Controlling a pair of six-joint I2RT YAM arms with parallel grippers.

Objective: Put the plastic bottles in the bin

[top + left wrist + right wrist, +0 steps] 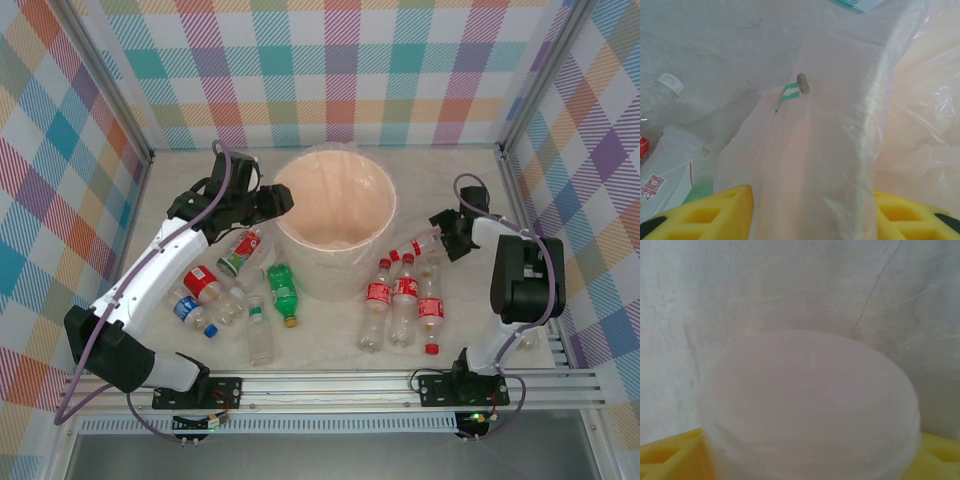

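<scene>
The pale peach bin [335,235] with its clear liner [805,165] stands mid-table. My left gripper [275,200] is at the bin's left rim, open, and a fold of liner over the bin wall hangs between its yellow fingers [715,212]. My right gripper [447,236] is right of the bin, open. The round base of a clear bottle [810,410] sits between its fingers; that red-capped bottle [413,248] lies pointing toward the bin. Several plastic bottles lie left of the bin, among them a green one [284,293] and a red-labelled one [203,284]. Three red-labelled bottles [404,298] lie to its right.
A white-capped clear bottle [667,95] and a labelled one [662,175] lie close below my left gripper. Checked walls with metal posts close in the table on three sides. A rail [330,385] runs along the near edge by the arm bases.
</scene>
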